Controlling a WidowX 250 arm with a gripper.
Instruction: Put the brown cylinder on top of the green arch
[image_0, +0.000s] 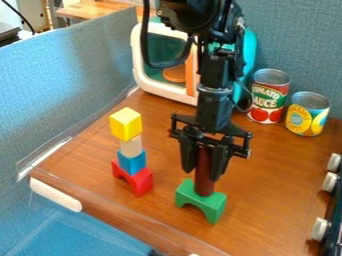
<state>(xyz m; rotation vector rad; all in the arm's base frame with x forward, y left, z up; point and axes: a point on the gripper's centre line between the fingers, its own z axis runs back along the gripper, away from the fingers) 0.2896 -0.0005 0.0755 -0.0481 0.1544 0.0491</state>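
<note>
The gripper (203, 172) hangs straight down at the centre of the camera view, shut on the brown cylinder (204, 186), with one finger on each side. The cylinder is upright, and its upper part is partly covered by the gripper. Its lower end meets the top of the green arch (212, 204), which stands on the wooden table with its opening facing the front. Whether the cylinder's weight rests on the arch I cannot tell.
Left of the gripper stands a stack: red arch (141, 182), blue block (132, 162), pale block (131, 146) and yellow cube (125, 124). Two cans (269, 96) (308, 114) and a toy oven (163, 89) stand behind. White knobs (320, 228) line the right edge.
</note>
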